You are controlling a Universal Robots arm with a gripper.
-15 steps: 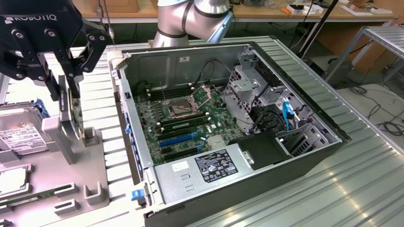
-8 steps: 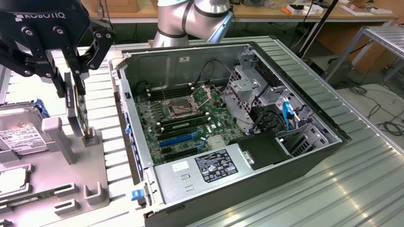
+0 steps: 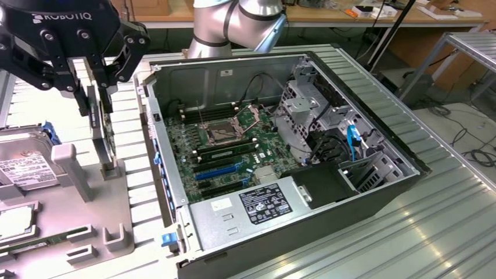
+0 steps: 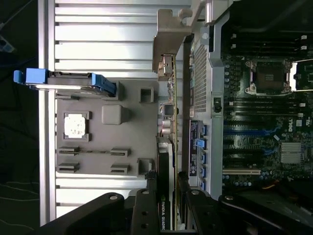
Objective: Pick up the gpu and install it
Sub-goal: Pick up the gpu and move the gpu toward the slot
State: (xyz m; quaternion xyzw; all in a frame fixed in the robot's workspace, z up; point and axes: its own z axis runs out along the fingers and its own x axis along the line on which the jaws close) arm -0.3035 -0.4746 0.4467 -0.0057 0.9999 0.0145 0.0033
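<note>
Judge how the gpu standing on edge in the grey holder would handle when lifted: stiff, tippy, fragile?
Likely stiff: the gpu is a flat circuit board with a cooler shroud. Probably tippy, since it stands on its thin edge. Its exposed components suggest it is fragile.

White lettering "ROBOTIQ" stands on the black body of the end effector [image 3: 94, 108], beside the open computer case [image 3: 201, 72] on the exterior view's left. White lettering "NVIDIA QUADR", cut off after that, runs along the black shroud of the gpu [image 4: 165, 156], just outside the computer case. A black label with white print sits on the power supply [image 3: 225, 216] inside the computer case, too small to read. The white label on the hard drive [image 3: 20, 174], well apart from the computer case, is illegible.
</note>
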